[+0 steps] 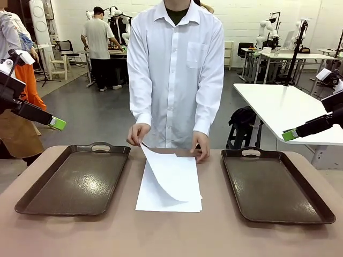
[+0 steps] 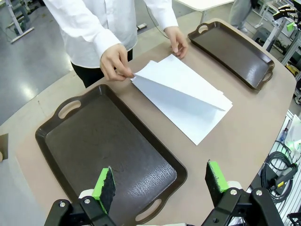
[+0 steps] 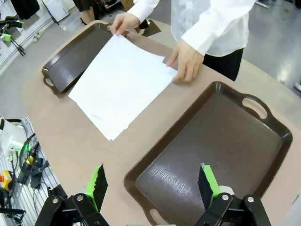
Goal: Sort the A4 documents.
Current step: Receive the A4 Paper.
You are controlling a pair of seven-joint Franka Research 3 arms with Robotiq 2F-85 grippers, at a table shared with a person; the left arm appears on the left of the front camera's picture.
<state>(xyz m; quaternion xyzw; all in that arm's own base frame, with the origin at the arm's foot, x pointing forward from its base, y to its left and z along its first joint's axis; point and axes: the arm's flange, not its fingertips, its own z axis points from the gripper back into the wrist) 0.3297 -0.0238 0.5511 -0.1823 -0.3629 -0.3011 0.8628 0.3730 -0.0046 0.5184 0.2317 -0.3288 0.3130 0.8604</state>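
While a hand (image 1: 138, 134) lifts the top sheet, the documents (image 1: 171, 193) lie stacked on the surface between two trays (image 1: 75, 182). Both arms' jaws hang apart, empty. Thin sheets could slide, crumple or lift doubled when pinched.

The A4 documents (image 1: 170, 184) lie stacked on the desk (image 1: 214, 235), a tray (image 1: 75, 182) to their left, a second tray (image 1: 273, 187) to their right, a person (image 1: 177, 69) standing just behind them.
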